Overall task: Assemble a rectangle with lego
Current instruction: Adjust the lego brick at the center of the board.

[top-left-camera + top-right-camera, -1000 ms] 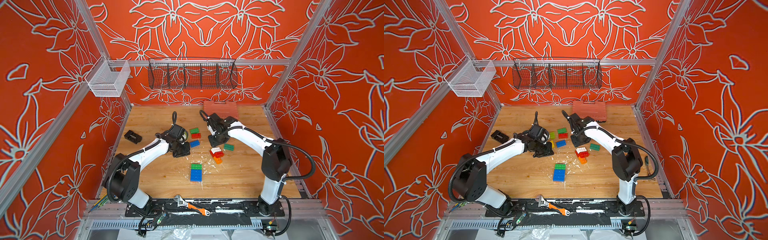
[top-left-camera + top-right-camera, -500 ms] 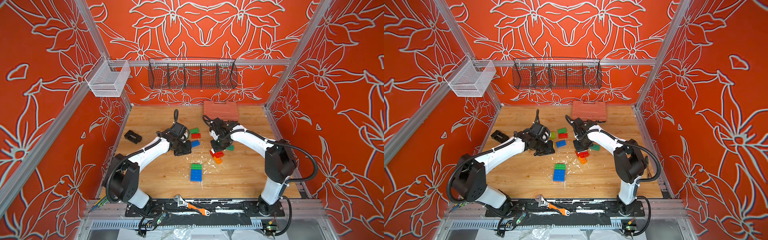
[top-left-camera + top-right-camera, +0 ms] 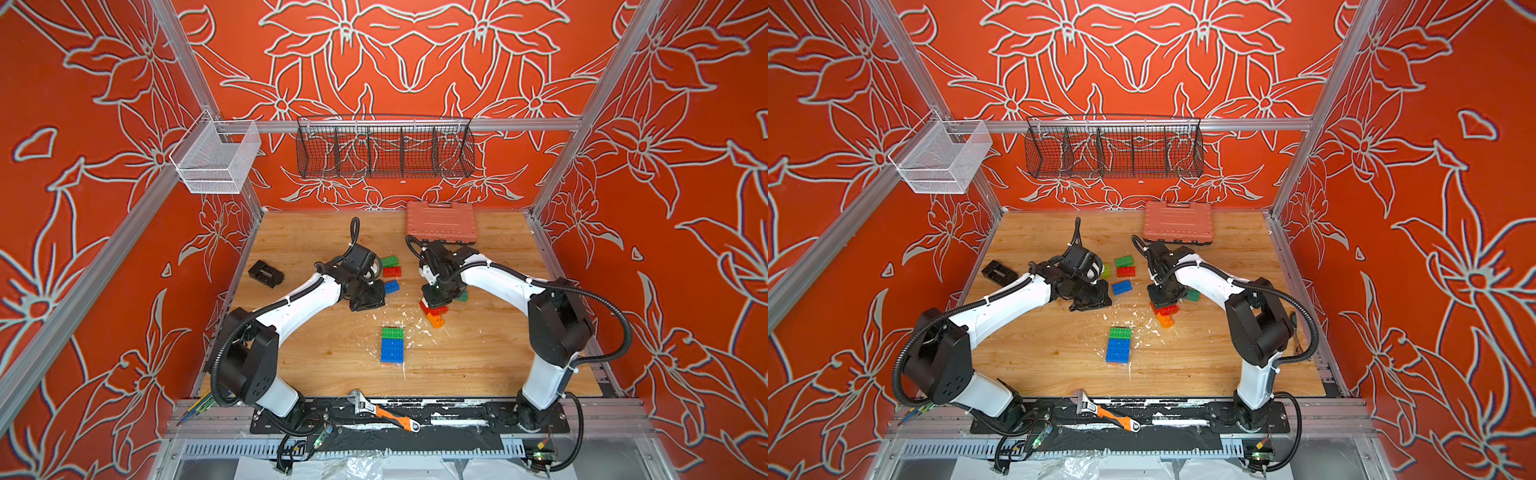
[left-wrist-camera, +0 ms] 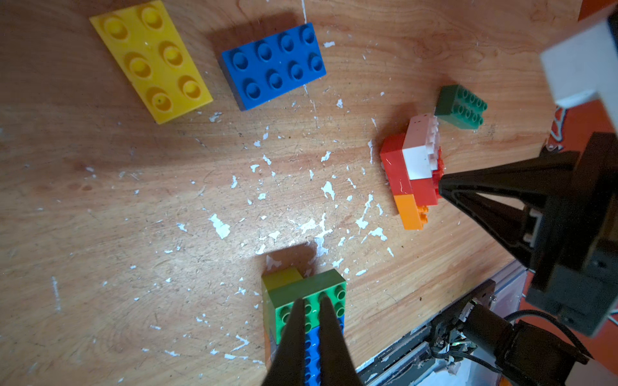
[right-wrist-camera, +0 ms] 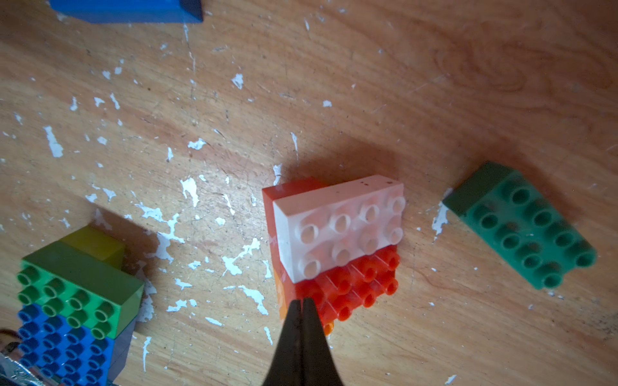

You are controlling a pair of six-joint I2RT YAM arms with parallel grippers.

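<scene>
A stack of white [image 5: 337,227], red [image 5: 354,287] and orange lego [image 3: 435,320] sits right of centre. My right gripper [image 5: 302,302] is shut and empty, its tips down against the red brick's studs, as the left wrist view also shows [image 4: 444,187]. A lime-on-blue lego stack [image 3: 392,345] with a yellow piece beneath lies nearer the front. My left gripper [image 4: 311,302] hangs above the table, jaws nearly together, holding nothing. Loose lego: a blue brick [image 4: 272,65], a yellow plate [image 4: 150,60], a dark green brick [image 5: 521,227], a green [image 3: 390,261] and a red one [image 3: 392,272].
A salmon-pink ribbed case [image 3: 440,222] lies at the back right. A small black block [image 3: 266,273] sits at the left edge. An orange-handled wrench [image 3: 382,413] rests on the front rail. White flecks litter the wooden table [image 3: 478,357].
My right gripper has come forward from beside the case down onto the red and white stack and has shut. The left arm has barely moved.
</scene>
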